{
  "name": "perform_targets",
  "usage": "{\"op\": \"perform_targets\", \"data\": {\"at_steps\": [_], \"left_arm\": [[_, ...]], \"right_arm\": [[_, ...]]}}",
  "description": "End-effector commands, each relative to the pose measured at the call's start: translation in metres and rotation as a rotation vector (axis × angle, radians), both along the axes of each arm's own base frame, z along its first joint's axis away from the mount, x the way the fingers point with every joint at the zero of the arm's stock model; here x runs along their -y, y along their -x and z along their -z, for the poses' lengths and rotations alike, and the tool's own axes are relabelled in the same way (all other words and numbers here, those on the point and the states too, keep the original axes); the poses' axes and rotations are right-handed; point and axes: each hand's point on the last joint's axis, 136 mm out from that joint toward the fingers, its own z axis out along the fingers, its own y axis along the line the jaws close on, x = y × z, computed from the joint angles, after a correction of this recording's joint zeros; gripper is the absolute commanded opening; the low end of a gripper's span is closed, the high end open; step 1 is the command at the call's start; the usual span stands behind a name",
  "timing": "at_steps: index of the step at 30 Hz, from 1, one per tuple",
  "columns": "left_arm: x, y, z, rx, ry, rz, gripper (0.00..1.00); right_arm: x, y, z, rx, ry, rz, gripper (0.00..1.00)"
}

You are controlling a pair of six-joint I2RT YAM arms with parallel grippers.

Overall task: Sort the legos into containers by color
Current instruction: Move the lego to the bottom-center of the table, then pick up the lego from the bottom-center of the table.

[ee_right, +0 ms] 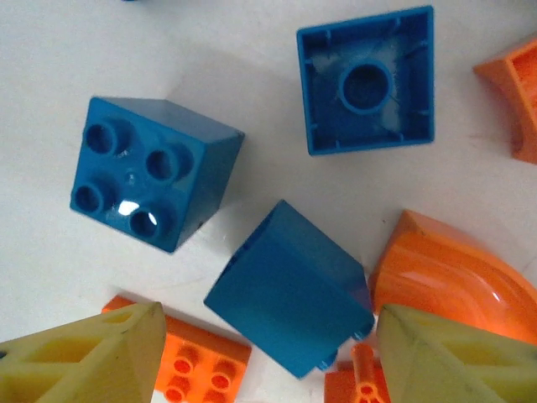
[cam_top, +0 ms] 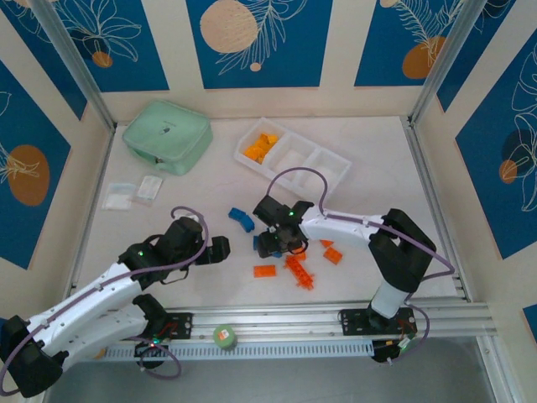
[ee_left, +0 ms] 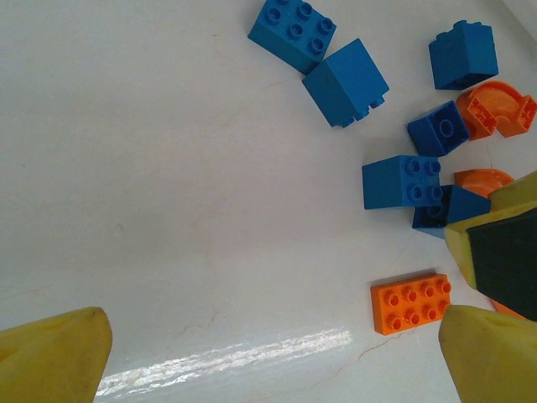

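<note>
Right jaws part-open, straddling tilted blue brick [ee_right: 289, 298] on counter [cam_top: 382, 189]; no contact visible yet. Left jaws wide, empty, above bare counter beside pile. Tray [cam_top: 342, 161] at far side, well apart; yellow-orange bricks [cam_top: 262, 147] in its end compartment. To do well: square jaws on flat faces before closing. Orange arch [ee_right: 457, 269] just beside right finger [ee_right: 436, 353]; avoid pinching it.

Orange plate [ee_right: 201, 365] partly behind the right jaws, lower end out of frame.
</note>
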Motion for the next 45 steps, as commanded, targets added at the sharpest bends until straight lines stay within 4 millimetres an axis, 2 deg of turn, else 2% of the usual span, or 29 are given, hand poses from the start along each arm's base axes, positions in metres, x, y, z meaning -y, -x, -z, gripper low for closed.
{"op": "perform_targets", "data": {"at_steps": [1,4,8,13,16,20,26,32,45], "left_arm": [[-0.009,0.006,0.007,-0.012,-0.036,-0.011,0.99],[-0.011,0.007,0.007,-0.013,-0.043,-0.016,0.99],[-0.015,0.008,0.006,-0.009,-0.044,-0.028,0.99],[-0.016,0.008,0.003,0.002,-0.037,-0.034,0.99],[-0.017,0.008,0.004,0.0,-0.041,-0.034,0.99],[-0.018,0.008,0.004,-0.002,-0.044,-0.039,0.99],[-0.018,0.01,0.007,-0.01,-0.047,-0.037,0.99],[-0.016,0.008,0.006,-0.01,-0.044,-0.035,0.99],[-0.012,0.005,0.004,-0.007,-0.037,-0.029,0.99]], "right_arm": [[-0.01,-0.003,-0.005,0.039,0.024,-0.047,0.67],[-0.018,0.004,-0.005,0.032,0.017,-0.074,0.63],[-0.025,0.01,-0.005,0.03,0.028,-0.099,0.63],[-0.014,0.001,-0.006,0.088,0.11,-0.134,0.72],[-0.018,0.003,-0.003,0.086,0.112,-0.195,0.76],[-0.025,0.007,0.005,0.059,0.118,-0.271,0.76],[-0.023,0.008,0.018,0.034,0.163,-0.323,0.75],[-0.022,0.005,0.024,0.039,0.185,-0.323,0.65],[-0.024,0.006,0.022,0.044,0.172,-0.35,0.4]]}}
